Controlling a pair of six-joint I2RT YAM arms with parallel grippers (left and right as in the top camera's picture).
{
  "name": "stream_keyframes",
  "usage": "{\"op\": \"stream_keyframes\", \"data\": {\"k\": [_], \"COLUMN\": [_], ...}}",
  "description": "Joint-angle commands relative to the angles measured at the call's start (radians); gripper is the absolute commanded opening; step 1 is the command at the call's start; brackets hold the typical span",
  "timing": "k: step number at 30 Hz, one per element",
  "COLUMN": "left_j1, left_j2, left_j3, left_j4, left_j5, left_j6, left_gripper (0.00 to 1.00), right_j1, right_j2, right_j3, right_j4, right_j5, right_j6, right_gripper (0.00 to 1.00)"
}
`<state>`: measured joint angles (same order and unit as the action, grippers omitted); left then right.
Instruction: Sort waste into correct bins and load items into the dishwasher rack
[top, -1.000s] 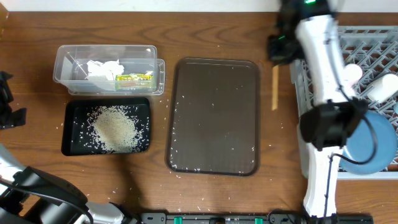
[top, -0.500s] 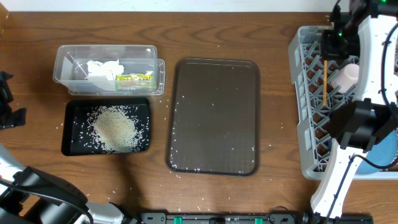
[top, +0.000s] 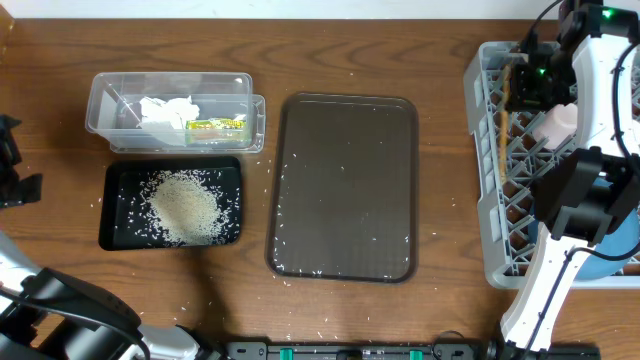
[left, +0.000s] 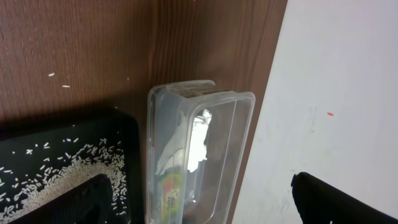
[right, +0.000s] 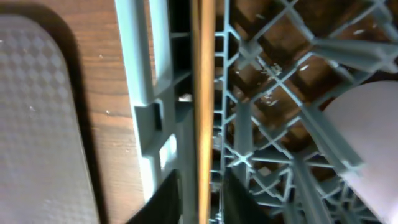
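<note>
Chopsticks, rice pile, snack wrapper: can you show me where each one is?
chopsticks (right: 203, 93), right wrist view, middle of the wooden shaft.
rice pile (top: 185, 208), overhead view, centre of the heap.
snack wrapper (top: 215, 125), overhead view, middle of its printed face.

The table (top: 440, 200) is dark, grained wood with a low sheen, and the brown serving tray (top: 345, 150) has a matt, finely chequered surface. The tub (left: 239, 137) is clear, glossy plastic; the black tray (top: 108, 235) looks smooth. The dishwasher rack (right: 140, 68) is matt light-grey moulded plastic, the chopsticks (right: 203, 93) smooth pale wood.
</note>
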<state>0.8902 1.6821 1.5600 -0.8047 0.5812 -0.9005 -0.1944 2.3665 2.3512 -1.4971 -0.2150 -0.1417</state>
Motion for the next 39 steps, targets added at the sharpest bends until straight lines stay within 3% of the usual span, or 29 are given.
{"op": "stream_keyframes", "data": {"k": [1,4,5,12,21,26,32,39], "left_j1": [0.002,0.002,0.002,0.002,0.002,0.002,0.002,0.002], "left_j2": [-0.003,-0.003,-0.003,-0.003,-0.003,-0.003,-0.003,-0.003], "left_j3": [0.002,0.002,0.002,0.002,0.002,0.002,0.002,0.002], "left_j4": [-0.002,-0.002,-0.002,-0.002,-0.002,-0.002,-0.002,-0.002], "left_j5": [0.009,0.009,0.009,0.01,0.01,0.009,0.009,0.01], "left_j6": [0.01,0.01,0.01,0.01,0.01,0.01,0.01,0.01], "left_gripper": [0.95,0.95,0.95,0.95,0.95,0.95,0.95,0.95], "right_j1": [0.016,0.016,0.016,0.013,0.024,0.047,0.087,0.121], "right_j2": [-0.005,-0.006,-0.006,-0.034,-0.335,-0.587,-0.888,-1.268], "right_j3": [-0.003,-0.002,0.001,0.074,0.023,-0.216,-0.647,-1.086], "right_j4": [-0.002,-0.039,-0.06,-0.202,-0.202,-0.202,-0.187,0.039], "right_j5": [-0.032,-0.032,-0.033,-0.04,-0.089,-0.089,-0.09,-0.09], "right_j6": [-0.024,-0.015,-0.01,0.064,0.086,0.085,0.081,0.139], "right_gripper": [0.57,0.98,0.99,0.95,0.96,0.98,0.95,0.96]}}
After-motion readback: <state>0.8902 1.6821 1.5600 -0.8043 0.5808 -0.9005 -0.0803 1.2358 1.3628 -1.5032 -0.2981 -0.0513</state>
